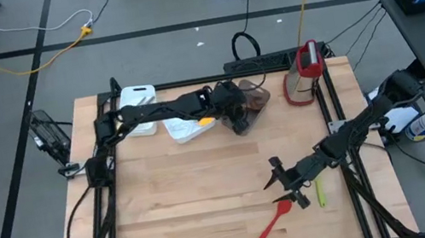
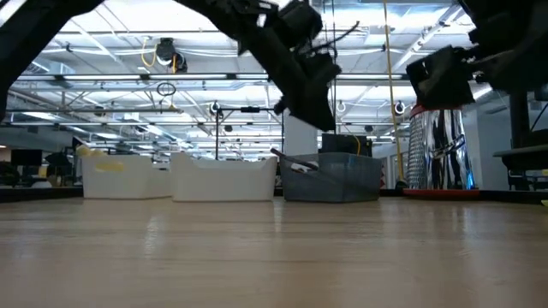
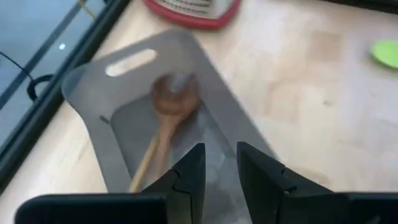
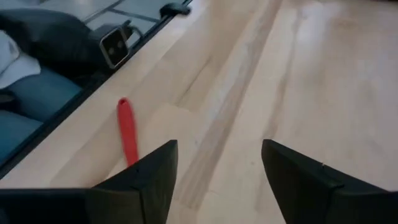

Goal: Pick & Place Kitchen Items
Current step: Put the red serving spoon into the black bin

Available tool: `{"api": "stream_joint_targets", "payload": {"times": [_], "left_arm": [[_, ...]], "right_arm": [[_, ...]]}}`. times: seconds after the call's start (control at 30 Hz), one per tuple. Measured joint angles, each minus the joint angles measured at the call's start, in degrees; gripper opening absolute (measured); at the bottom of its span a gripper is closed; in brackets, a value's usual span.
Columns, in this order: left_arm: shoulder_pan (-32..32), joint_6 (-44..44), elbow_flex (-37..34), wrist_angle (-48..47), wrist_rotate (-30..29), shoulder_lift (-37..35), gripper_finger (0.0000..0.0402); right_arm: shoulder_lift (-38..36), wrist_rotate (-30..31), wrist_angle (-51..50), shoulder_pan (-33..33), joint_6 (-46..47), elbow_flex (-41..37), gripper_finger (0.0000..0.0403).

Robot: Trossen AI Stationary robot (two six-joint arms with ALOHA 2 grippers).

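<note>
Nearest, toward the right front of the table [image 1: 187, 227], a red spatula [image 1: 270, 225] is seen lying flat, with a green utensil [image 1: 321, 192] just to its right. The right gripper [image 1: 286, 184] is held just above them, jaws wide apart and empty; a descent slightly off line could see the spatula pushed aside rather than straddled. Farther back, the left gripper [image 3: 217, 180] is poised over the grey bin [image 3: 118, 112], jaws partly apart with nothing between them. A brown wooden spoon [image 3: 166, 118] lies inside. The bin wall could be clipped if the arm is swung away low.
</note>
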Motion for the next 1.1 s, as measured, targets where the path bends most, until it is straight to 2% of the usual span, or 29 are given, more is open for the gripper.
{"api": "stream_joint_targets", "payload": {"times": [0.33,0.47,0.63,0.83,1.1], "left_arm": [[-4.92,-2.56,0.00,-7.98,-1.30,-10.30,0.0092],[-7.16,-2.60,0.00,-11.14,-5.87,-14.28,0.0092],[-9.85,-3.42,0.06,-14.98,-13.07,-18.67,0.0092],[-12.94,-4.99,0.04,-18.11,-17.07,-20.85,0.0092],[-16.42,-6.43,-0.02,-20.71,-17.56,-20.87,0.0093]], "right_arm": [[9.56,-0.09,11.06,4.37,5.55,0.13,0.0220],[13.14,-0.09,10.95,6.14,7.59,2.65,0.0220],[18.96,-0.09,5.13,7.34,7.76,8.13,0.0220],[25.96,-3.06,6.30,7.75,8.94,10.89,0.0219],[31.73,-2.51,8.97,7.75,7.91,10.91,0.0219]]}}
